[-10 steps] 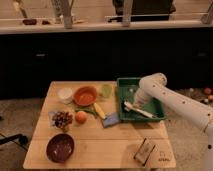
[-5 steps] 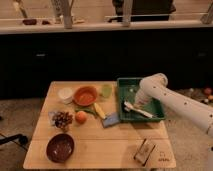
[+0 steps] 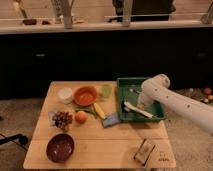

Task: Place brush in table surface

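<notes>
Compared with the pictures of a moment earlier, almost nothing has changed. The wooden counter [image 3: 100, 145] fills the lower middle of the frame with the same things on it. The white arm [image 3: 176, 101] comes in from the right edge and bends down at the same place, and the green tray [image 3: 121, 102], right of the centre, has not shifted. The brush [image 3: 136, 108] lies in the tray as before, slanting from the left towards the lower right. I judge therefore that the lifting has not yet begun and the whole placing on the counter remains to be done. The gripper [image 3: 141, 101] is down inside the tray, close over the brush near its middle. The jaws are released, not clenched; I cannot tell whether they touch the brush.
</notes>
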### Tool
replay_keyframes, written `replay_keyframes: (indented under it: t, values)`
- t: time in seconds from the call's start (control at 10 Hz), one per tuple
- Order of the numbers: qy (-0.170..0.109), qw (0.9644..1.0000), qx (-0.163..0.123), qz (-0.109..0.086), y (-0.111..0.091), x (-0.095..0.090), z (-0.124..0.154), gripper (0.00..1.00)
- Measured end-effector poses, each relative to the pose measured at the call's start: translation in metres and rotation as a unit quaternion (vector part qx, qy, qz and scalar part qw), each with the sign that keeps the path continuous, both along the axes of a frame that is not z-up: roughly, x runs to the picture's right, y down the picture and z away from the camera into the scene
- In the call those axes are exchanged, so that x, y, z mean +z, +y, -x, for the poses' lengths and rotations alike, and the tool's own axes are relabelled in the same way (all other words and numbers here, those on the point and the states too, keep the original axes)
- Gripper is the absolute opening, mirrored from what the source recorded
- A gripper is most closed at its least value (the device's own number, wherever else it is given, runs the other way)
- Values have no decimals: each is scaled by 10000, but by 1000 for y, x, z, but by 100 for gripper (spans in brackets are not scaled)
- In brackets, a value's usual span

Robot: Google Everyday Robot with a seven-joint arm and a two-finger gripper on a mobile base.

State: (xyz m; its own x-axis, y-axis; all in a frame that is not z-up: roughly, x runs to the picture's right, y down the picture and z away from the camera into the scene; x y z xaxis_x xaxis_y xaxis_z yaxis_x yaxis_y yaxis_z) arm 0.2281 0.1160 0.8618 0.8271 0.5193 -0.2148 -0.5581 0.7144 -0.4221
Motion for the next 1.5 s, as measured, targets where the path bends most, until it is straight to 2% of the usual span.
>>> replay_keyframes:
  t: [0.4, 0.6, 1.0, 1.1, 1.2, 1.5]
  values:
    - [93, 9997, 175, 137, 10, -4, -7, 80]
    - [131, 9994, 230, 224, 17, 2, -9, 80]
    - [169, 9967, 359, 708, 44, 30, -15, 79]
    - [154, 9962, 377, 775, 46, 33, -15, 76]
    - [150, 9954, 406, 851, 48, 35, -17, 67]
    - [102, 9944, 378, 985, 50, 38, -17, 36]
